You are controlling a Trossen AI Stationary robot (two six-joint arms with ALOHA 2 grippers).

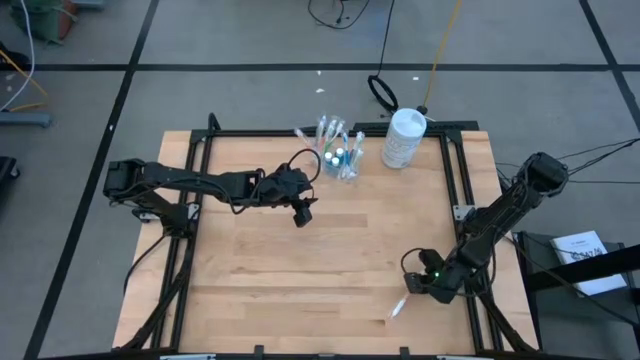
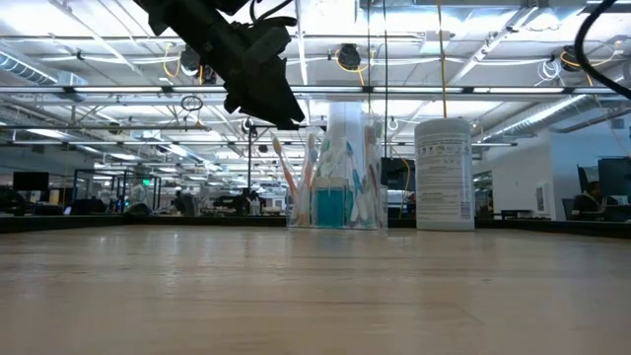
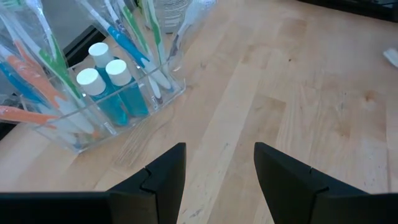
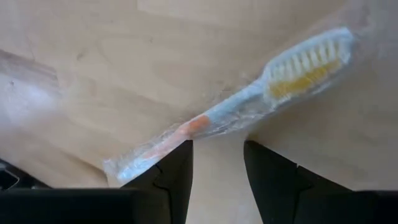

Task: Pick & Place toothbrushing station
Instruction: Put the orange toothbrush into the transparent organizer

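The clear plastic holder (image 1: 338,152) stands on its base at the table's far edge. It holds several wrapped toothbrushes and three small blue bottles. My left gripper (image 1: 303,215) hangs open and empty above the table, near-left of the holder (image 3: 124,118). It also shows in the low view (image 2: 271,104). One wrapped toothbrush (image 4: 249,102) with an orange and pale blue handle lies flat on the table near the near right corner (image 1: 398,307). My right gripper (image 4: 217,144) is open just over it, with the handle lying across in front of its fingertips. My right gripper comes at the toothbrush's handle (image 4: 193,127) slanting down, fingers across it. I cannot tell whether a fingertip (image 4: 177,155) touches the wrapper. The toothbrush lies flat on the table.
A white round bottle (image 1: 403,138) with a lid stands right of the holder at the far edge; it also shows in the low view (image 2: 444,173). Black frame rails (image 1: 455,190) run along the table's sides. Bare wood (image 1: 330,260) lies between the two grippers.
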